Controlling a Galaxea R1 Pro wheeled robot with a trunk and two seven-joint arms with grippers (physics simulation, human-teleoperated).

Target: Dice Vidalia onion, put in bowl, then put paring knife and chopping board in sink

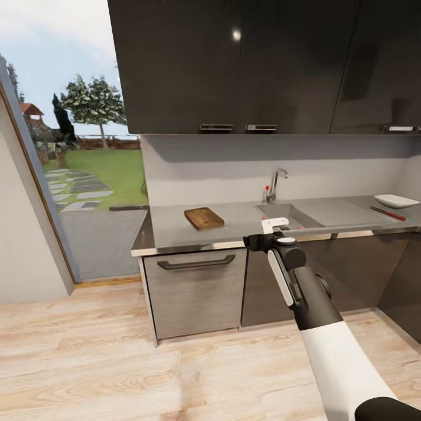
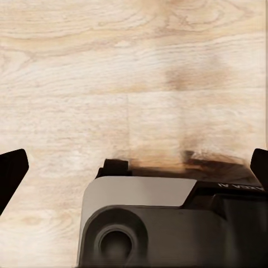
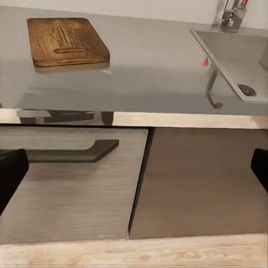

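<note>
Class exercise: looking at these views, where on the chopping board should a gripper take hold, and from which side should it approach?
Probably the chopping board's short edge nearest the countertop's front lip. It lies flat with little height, so a grip across its thickness from the robot's side suits the right gripper. The slot handle seems a less direct option.

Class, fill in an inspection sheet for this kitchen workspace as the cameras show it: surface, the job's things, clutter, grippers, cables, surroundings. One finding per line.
Surface: grey countertop, glossy, with a pale front edge.
Job's things: chopping board lies flat on the countertop, left of the sink; bowl and paring knife sit at the far right. Onion: cannot be made out.
Clutter: nothing seen.
Grippers: right gripper open, facing the cabinet fronts below the board; left gripper open, over the wood floor.
Cables: nothing seen.
Surroundings: black upper cabinets, chrome tap, glass door onto a garden.
</note>
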